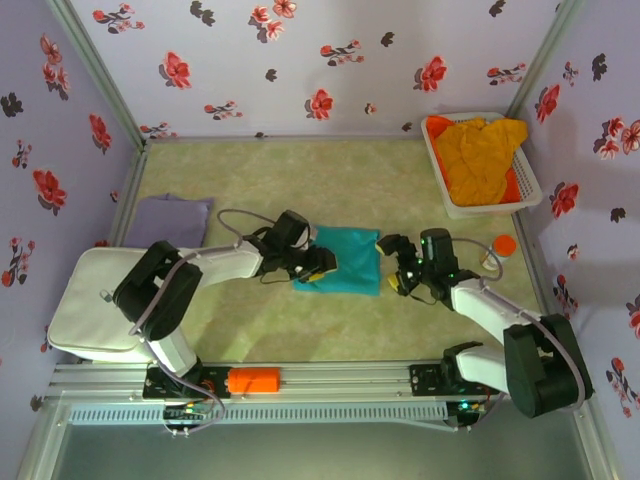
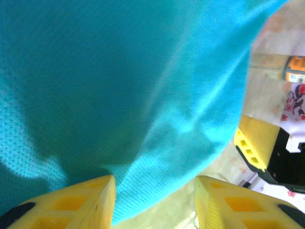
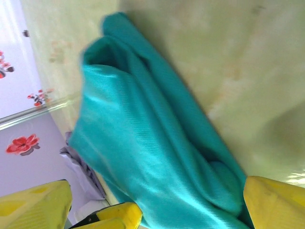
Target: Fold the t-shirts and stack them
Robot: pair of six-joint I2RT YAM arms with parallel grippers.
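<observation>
Teal t-shirt [image 1: 348,258] lies folded at the centre of the overhead frame, with the left gripper [image 1: 322,262] at its left edge and the right gripper [image 1: 392,265] at its right. Orange-yellow t-shirts [image 1: 480,155] sit in the basket [image 1: 436,160], upper right.

Left wrist: the fingers [image 2: 95,200] are part-spread with cloth sagging between them and bare table in the gap, so nothing is pinched. Closing here could catch a single layer and drag the fold open.

Right wrist: jaws spread wide, astride loose, puffed layers — a slackness the overhead view flattens out.
</observation>
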